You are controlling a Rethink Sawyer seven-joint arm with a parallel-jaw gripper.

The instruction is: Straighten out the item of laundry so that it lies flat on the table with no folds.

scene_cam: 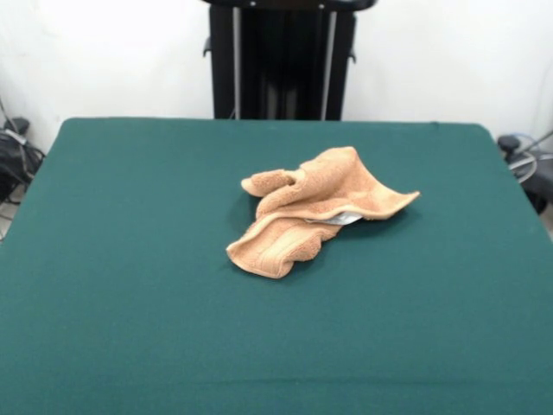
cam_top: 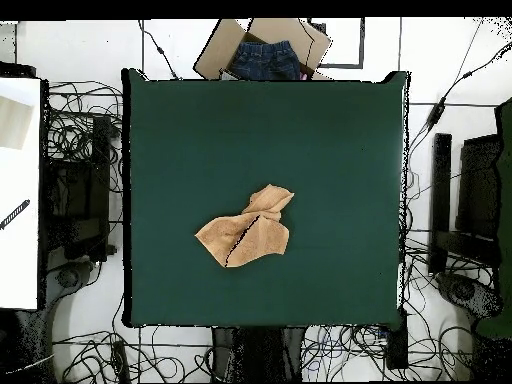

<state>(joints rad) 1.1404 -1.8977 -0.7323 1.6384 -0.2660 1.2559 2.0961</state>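
The tan terry-cloth towel (scene_cam: 315,207) lies crumpled near the middle of the dark green table (scene_cam: 130,259). Its upper part is bunched and twisted, one corner sticks out to the right, and a folded flap with a woven band lies at the front left. A small white tag (scene_cam: 344,220) peeks out under a fold. In the overhead view the towel (cam_top: 247,233) sits slightly below the centre of the table (cam_top: 330,140), creased and folded over itself. No gripper shows in either view.
The robot's black pedestal (scene_cam: 281,60) stands at the table's far side. In the overhead view a cardboard box with blue jeans (cam_top: 265,55) lies beyond the table's top edge. Cables cover the floor on both sides.
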